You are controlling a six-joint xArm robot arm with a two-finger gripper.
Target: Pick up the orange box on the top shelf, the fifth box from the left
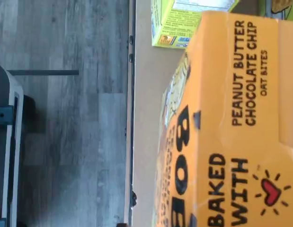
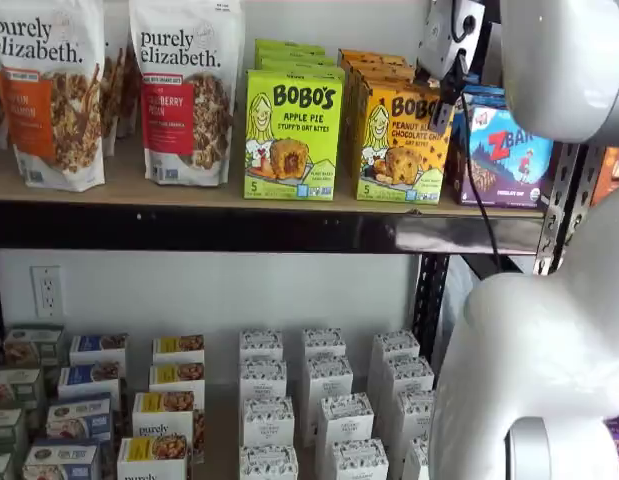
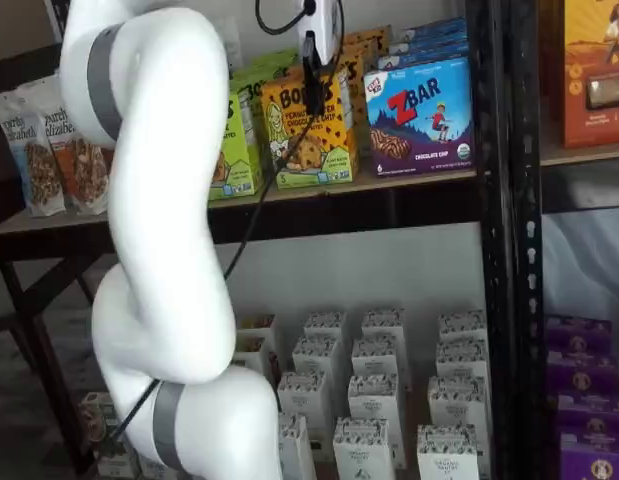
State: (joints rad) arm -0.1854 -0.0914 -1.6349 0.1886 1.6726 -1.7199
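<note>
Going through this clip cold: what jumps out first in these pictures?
The big white arm fills the foreground in both shelf views. Its gripper hangs just in front of the orange box on the top shelf, between the lime-green Apple Pie box and the blue Zbar box. In the wrist view, the orange box's top looms close.

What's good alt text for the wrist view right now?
Close overhead view of the orange box, its top reading "Peanut Butter Chocolate Chip Oat Bites" and "Baked With" beside a red heart. It stands on the top shelf, with a lime-green box next to it and grey floor beyond the shelf edge.
</note>
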